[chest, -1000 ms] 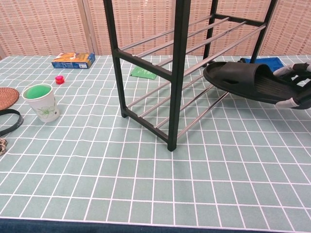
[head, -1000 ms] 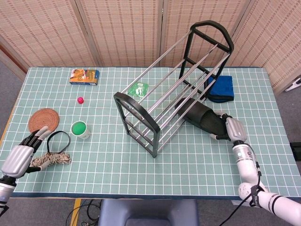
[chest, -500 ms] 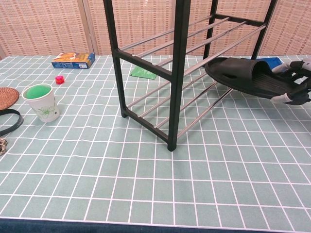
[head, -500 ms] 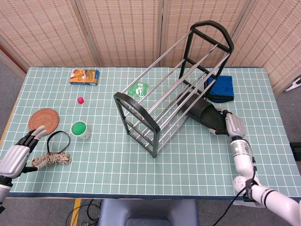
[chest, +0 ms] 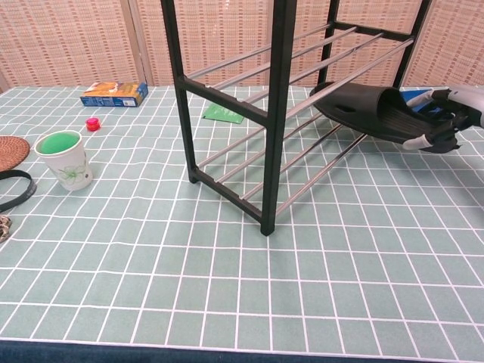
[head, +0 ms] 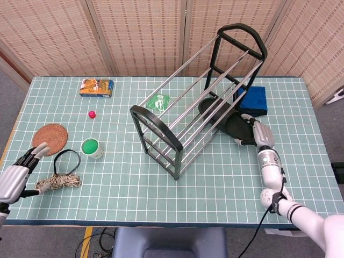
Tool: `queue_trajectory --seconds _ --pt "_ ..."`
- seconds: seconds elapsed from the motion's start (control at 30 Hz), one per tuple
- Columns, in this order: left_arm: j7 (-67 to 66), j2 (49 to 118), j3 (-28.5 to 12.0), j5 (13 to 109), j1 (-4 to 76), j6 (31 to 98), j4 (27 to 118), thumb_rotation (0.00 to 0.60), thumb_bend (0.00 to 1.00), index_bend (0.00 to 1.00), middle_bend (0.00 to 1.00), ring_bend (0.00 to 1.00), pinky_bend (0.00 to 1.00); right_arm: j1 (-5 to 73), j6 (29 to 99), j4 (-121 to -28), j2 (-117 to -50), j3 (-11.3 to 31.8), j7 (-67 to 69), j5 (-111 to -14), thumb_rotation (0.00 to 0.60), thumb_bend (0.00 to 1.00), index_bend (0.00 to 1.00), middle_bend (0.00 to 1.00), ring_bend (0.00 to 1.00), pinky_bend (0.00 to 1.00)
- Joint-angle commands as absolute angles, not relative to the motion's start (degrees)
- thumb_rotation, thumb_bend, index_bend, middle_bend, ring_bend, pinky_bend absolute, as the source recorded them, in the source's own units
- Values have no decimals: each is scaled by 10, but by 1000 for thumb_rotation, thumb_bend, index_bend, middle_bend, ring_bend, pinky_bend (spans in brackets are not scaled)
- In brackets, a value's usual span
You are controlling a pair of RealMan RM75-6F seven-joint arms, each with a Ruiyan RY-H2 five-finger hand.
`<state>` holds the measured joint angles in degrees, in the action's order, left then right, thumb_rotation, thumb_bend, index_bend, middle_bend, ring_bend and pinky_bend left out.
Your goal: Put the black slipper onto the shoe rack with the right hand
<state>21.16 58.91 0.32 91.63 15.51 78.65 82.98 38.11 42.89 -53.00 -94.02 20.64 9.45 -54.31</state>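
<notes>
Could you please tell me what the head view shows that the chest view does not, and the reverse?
Only the head view shows the left hand and the rack's arched far end. Only the chest view shows the leaf print on the paper cup. Both show the right hand holding the black slipper at the shoe rack.

Black slipper (head: 228,119) in right hand (head: 260,137), toe among shoe rack (head: 196,102) rails.

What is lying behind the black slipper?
Behind the black slipper, held by the right hand, lies a blue cloth. The slipper and hand cover most of it in the chest view.
</notes>
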Motion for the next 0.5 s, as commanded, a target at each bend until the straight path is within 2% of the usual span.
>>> queue_trajectory --seconds 0.03,0.5 --pt "217 587 3 918 153 791 829 600 262 0 22 0 174 397 410 -503 -952 212 109 -549 600 216 283 309 222 366" --pt "256 578 0 924 139 824 820 600 262 0 22 0 174 443 353 -407 -990 221 152 -572 600 216 283 309 222 366"
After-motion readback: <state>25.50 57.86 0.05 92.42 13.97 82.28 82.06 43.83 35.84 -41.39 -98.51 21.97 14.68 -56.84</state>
